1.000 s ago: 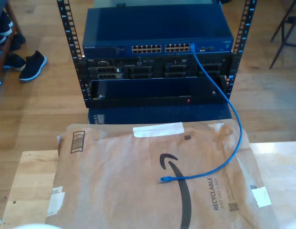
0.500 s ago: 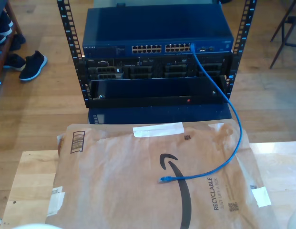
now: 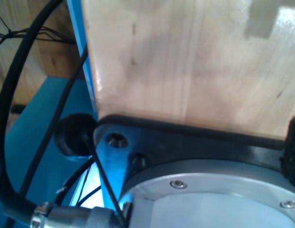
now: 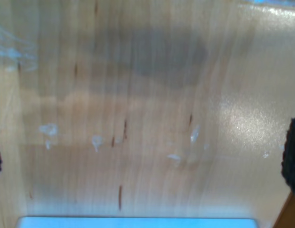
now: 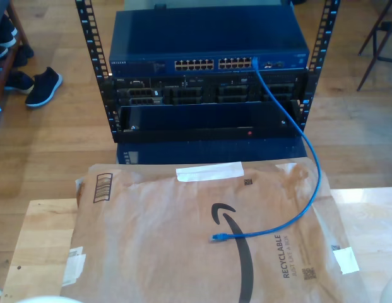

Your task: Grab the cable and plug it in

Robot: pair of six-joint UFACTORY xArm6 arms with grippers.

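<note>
Wooden floor runs behind everything in the exterior view, with dark shoes [image 5: 41, 87] on it at that view's far left. Nearer the camera, a pale wooden table [image 5: 41, 243] carries a big brown paper mailer [image 5: 158, 246] with a black curved-arrow logo, a barcode and strips of white tape.

Behind the table stands a black rack [image 5: 208, 69]. A blue network switch [image 5: 208, 47] sits at its upper level, two rows of ports across its face; darker units fill the slots underneath.

The cable [image 5: 306, 189] is thin and bright blue. One end is seated in a port toward the exterior view's right end of the switch. From there it drops down the rack front, bends over the mailer's far edge and curls back toward the exterior view's left. Its free plug [image 5: 218, 237] lies loose on the mailer, at the upper left of the logo as that view shows it.

My first gripper's wrist view looks past a metal flange and black hoses onto light wood and a blue frame; jaw state: open. My second gripper's wrist view faces bare, scuffed tabletop [image 4: 147, 118] with dark shapes at both edges; jaw state: open. The cable lies in neither gripper's reach as far as these views let me judge.
</note>
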